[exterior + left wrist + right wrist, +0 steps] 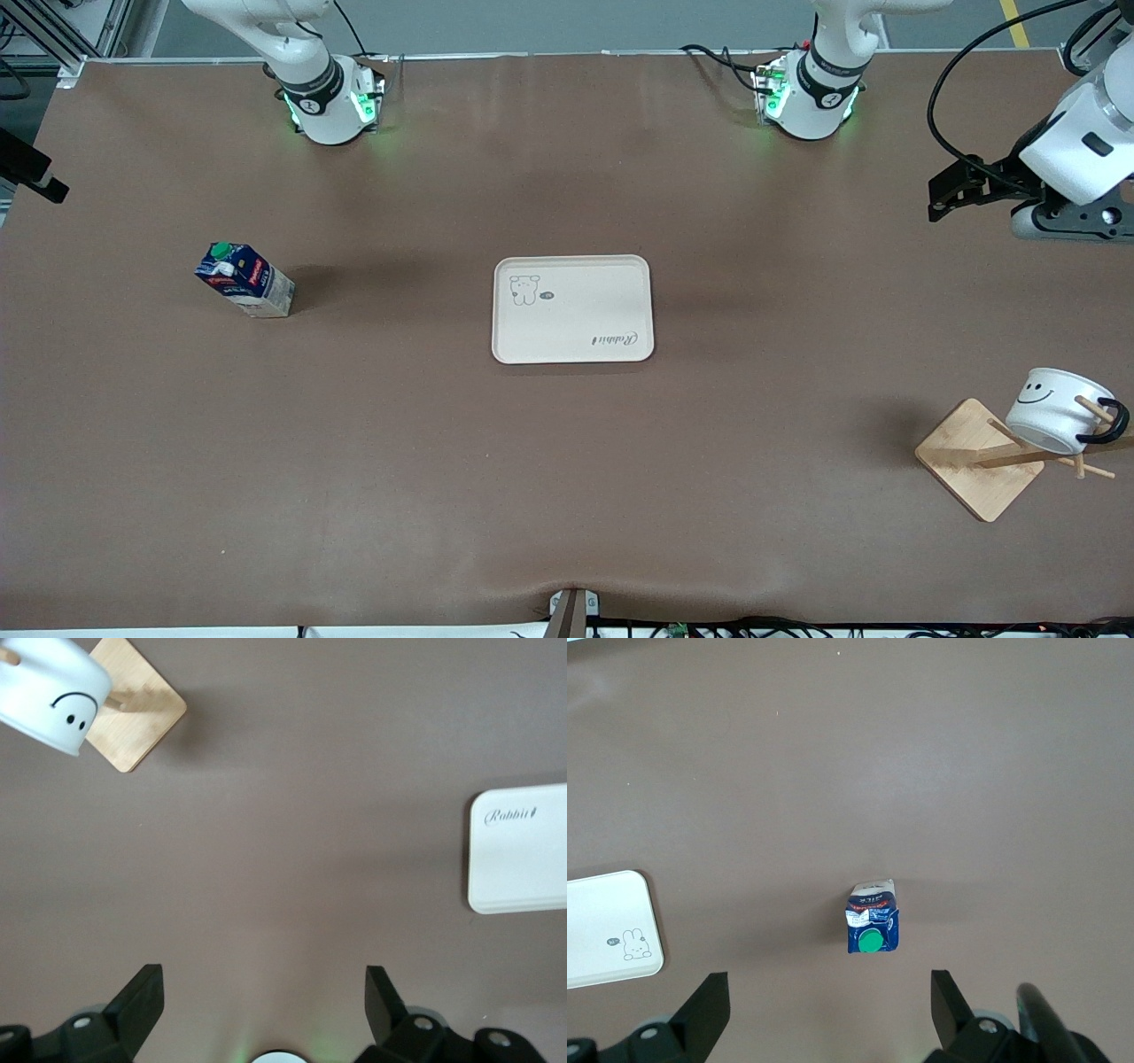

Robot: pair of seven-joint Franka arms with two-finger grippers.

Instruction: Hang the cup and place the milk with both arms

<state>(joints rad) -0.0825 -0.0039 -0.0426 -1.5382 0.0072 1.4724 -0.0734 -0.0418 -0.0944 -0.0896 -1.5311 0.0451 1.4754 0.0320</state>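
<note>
Nearest the front camera, toward the left arm's end of the table: wooden rack (979, 459), square base flat on the brown table (567, 461), pegs sticking out. On one peg, the cup (1054, 409), hung by its black handle, tilted, smiley face showing; same cup (49, 695) in the left wrist view, against the rack (137, 718).

Farther from the camera, mid-table: cream tray (572, 308), bare apart from a printed rabbit and script; well apart from the rack, at about 10 o'clock from it. Nothing between tray and rack.

At about 9 o'clock from the tray, toward the right arm's end: the milk (244, 279), upright, green cap on top, alone on the cloth and well clear of the tray.

Up in the air over that carton (873, 926): right gripper (830, 1014), fingers spread wide, gripping nothing.

Left gripper (264, 1010) over bare table at about 12 o'clock from the rack, fingers likewise wide apart, empty; also seen in the front view (950, 197).
</note>
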